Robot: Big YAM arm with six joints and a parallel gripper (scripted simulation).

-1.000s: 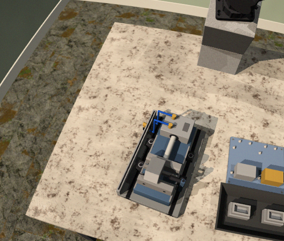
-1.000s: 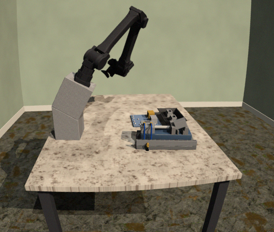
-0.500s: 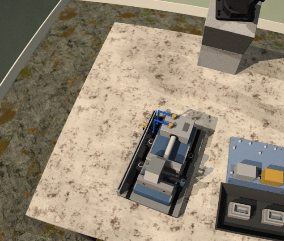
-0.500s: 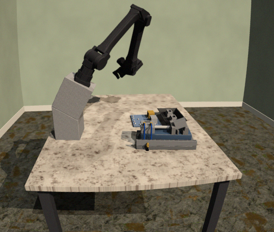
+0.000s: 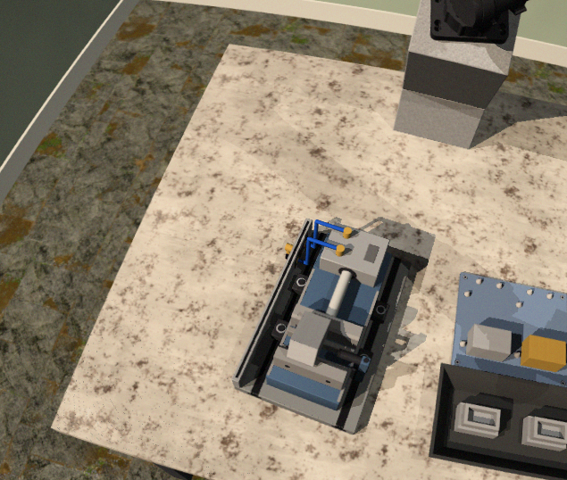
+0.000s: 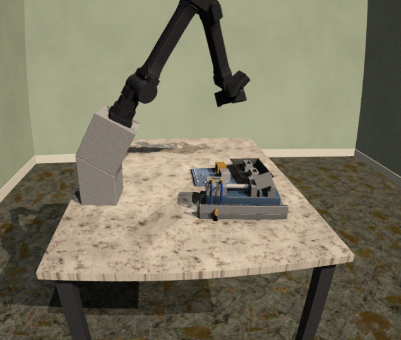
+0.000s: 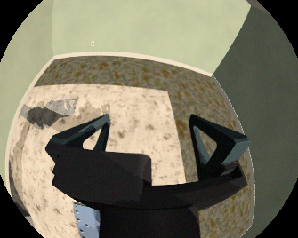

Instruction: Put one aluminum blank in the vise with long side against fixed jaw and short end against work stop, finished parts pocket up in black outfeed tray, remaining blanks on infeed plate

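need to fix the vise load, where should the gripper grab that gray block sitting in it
Come from above and pinch the gray block across its two side faces. It sits tilted between the jaws, top exposed; the open gripper holds nothing.
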